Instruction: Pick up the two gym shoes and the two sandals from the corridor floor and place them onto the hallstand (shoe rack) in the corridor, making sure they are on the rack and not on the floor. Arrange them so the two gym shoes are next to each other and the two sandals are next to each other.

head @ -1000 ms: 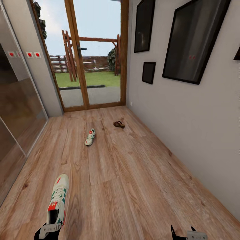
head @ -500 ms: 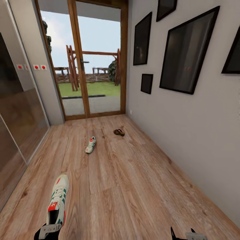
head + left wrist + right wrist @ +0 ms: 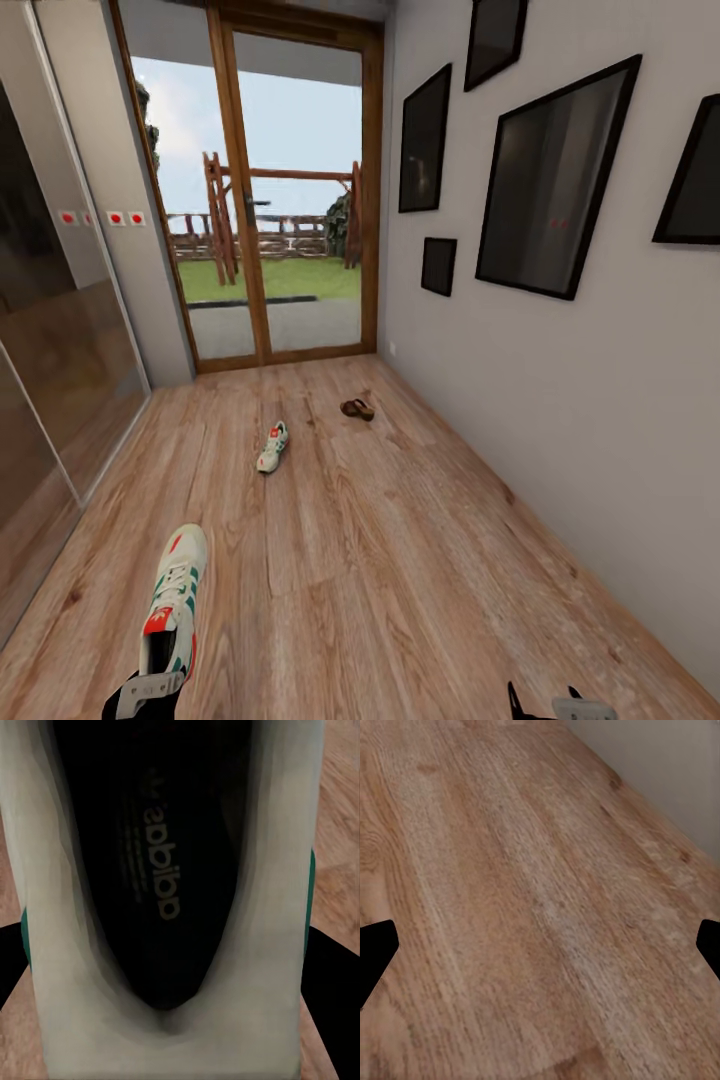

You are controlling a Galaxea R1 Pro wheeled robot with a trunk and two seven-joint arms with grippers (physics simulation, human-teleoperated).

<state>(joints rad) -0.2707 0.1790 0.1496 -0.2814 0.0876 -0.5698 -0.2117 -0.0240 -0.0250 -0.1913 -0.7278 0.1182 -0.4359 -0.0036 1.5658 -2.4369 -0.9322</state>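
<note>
A white shoe [image 3: 247,967] is seen from close above, its dark opening [image 3: 150,855] showing an insole with pale lettering. Green trim edges it at 3 and 9 o'clock. The black fingers [image 3: 330,990] of the left end effector [image 3: 176,975] flank its heel, closed against it. Wood floor [image 3: 337,832] lies at 2 o'clock.

The left gripper [image 3: 150,688] is black with a pale grey plate across its jaws. The right gripper [image 3: 556,706] matches: two pointed black fingertips [image 3: 516,698], grey block between.
</note>
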